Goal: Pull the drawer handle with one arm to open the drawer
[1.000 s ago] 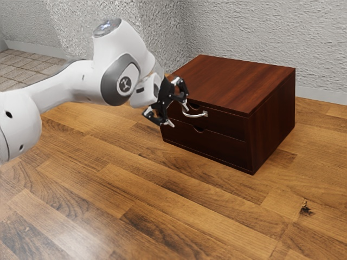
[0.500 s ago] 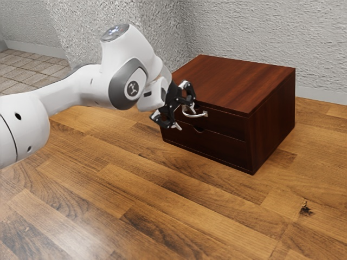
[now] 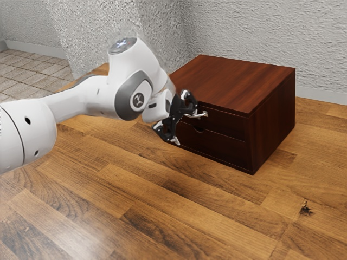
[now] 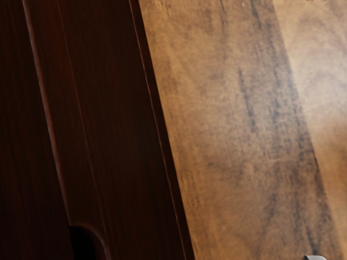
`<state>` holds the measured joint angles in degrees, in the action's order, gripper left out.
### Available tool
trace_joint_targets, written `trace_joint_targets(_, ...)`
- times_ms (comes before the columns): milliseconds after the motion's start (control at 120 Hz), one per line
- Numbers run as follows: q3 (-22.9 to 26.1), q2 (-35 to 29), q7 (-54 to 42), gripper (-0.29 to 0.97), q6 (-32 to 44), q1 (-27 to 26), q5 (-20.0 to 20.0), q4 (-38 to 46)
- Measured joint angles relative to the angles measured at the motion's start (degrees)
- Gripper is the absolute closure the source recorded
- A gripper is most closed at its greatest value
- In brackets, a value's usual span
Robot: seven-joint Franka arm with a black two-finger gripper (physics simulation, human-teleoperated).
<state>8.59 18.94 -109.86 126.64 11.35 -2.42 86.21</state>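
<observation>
A dark wooden cabinet (image 3: 233, 81) with two drawers stands on the plank floor, at the exterior view's centre right. The upper drawer (image 3: 227, 122) carries a curved silver handle (image 3: 197, 114) and sits flush with the cabinet front. My black gripper (image 3: 180, 119) is right at the handle's left end, open, one finger above and one below it. In the wrist view the dark drawer fronts (image 4: 81, 135) run close by, with the lower drawer's finger notch (image 4: 87, 244) and the floor beside them.
The lower drawer (image 3: 217, 143) has a small notch in its top edge. Textured grey walls (image 3: 260, 27) stand behind the cabinet. Wooden floor (image 3: 162, 206) stretches out in front, with a small dark spot (image 3: 306, 209) at the exterior view's right.
My arm has swung toward the exterior view's right and the gripper has closed in on the handle's left end. The cabinet and drawers have stayed still.
</observation>
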Motion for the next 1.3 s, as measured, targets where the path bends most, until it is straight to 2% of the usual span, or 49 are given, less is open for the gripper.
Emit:
trace_joint_targets(125,-0.1,-1.6,0.4,-0.04,0.8,0.5,-0.1,3.1)
trace_joint_targets(217,-0.2,-3.8,0.2,0.23,1.5,0.1,-0.8,4.9)
trace_joint_targets(225,-0.2,-4.0,0.2,0.21,1.6,0.1,-0.8,5.0)
trace_joint_targets(308,-0.3,-5.7,0.0,0.35,2.0,-0.1,-0.9,6.5)
trace_joint_targets(400,-0.5,-7.4,-0.3,0.35,3.0,-0.1,-0.9,8.9)
trace_joint_targets(458,-0.9,-8.5,-0.3,0.46,3.2,-0.5,-0.7,9.6)
trace_joint_targets(775,-2.2,-12.3,-0.7,0.30,4.6,-0.7,-0.5,14.6)
trace_joint_targets(1158,-2.2,-21.3,-0.8,0.29,6.9,-0.4,-0.7,26.3)
trace_joint_targets(1250,-2.2,-23.7,-0.8,0.33,7.2,-0.8,-0.7,28.5)
trace_joint_targets(1300,-2.1,-25.4,-0.8,0.42,7.2,-0.8,-0.7,30.1)
